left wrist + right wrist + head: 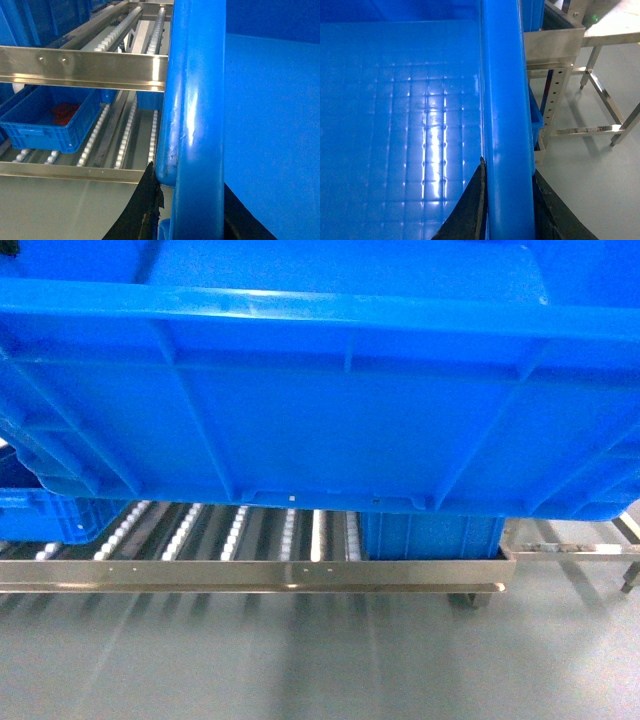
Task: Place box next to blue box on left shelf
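Grey floor and steel rack ahead. Box (330,420) is off the ground, filling most of the head view, clear of the left shelf (250,572) below and beyond it. Left gripper (192,210) is clamped over one rim, right gripper (507,205) over the opposite rim, dark fingers (470,210) on either side of it. Blue box (430,538) sits on the rollers past the right gripper, bare rollers beside it. Lift looks done; approach, lowering and release remain.

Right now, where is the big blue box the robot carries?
In the head view the box fills the upper frame, raised above the left shelf, held at both rims.
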Robot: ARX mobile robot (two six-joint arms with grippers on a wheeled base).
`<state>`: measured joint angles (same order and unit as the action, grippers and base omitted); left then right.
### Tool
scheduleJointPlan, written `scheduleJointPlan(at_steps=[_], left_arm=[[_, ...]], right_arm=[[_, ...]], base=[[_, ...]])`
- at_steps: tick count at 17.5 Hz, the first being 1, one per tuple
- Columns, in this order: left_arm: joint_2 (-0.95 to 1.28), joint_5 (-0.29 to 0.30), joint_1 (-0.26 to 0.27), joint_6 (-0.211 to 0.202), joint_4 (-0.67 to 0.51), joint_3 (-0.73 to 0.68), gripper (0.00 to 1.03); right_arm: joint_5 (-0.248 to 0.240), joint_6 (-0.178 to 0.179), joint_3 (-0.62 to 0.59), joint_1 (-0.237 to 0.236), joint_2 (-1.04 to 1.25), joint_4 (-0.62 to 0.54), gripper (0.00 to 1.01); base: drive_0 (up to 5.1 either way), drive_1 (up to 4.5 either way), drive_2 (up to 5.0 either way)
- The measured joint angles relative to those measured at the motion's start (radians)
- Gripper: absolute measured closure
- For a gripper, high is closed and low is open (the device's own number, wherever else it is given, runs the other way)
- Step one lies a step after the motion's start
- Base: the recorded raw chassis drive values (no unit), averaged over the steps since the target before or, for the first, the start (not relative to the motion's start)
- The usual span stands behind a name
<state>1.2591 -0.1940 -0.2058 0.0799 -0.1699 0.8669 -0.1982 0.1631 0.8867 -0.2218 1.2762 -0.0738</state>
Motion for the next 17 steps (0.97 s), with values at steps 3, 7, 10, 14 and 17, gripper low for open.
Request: scheduleJointPlan(at_steps=[3, 7, 10, 14, 17], left_arm=[[0.000, 0.000, 0.000, -0.001, -0.003, 0.000, 0.87], [0.000, 0.001, 0.000, -0.001, 0.001, 0.000, 0.87], [0.000, 0.000, 0.000, -0.001, -0.002, 0.000, 0.87], [0.000, 0.000, 0.000, -0.001, 0.002, 0.000, 0.87], [-0.003, -0.002, 0.005, -0.001, 0.003, 0.000, 0.87]], right_arm=[[0.000, 0.000, 0.000, 0.000, 0.000, 0.003, 0.85], [0.000, 0.000, 0.000, 0.000, 0.000, 0.005, 0.85], [-0.001, 0.000, 0.000, 0.000, 0.000, 0.003, 0.85], [0.000, 0.000, 0.000, 0.000, 0.000, 0.005, 0.85], [0.000, 0.001, 0.000, -0.007, 0.000, 0.003, 0.85]], base=[[-4.7, 3.72, 1.1], [-4.7, 3.72, 1.1], [-4.7, 3.72, 1.1], [-4.7, 3.72, 1.1], [-4.7, 3.72, 1.1]])
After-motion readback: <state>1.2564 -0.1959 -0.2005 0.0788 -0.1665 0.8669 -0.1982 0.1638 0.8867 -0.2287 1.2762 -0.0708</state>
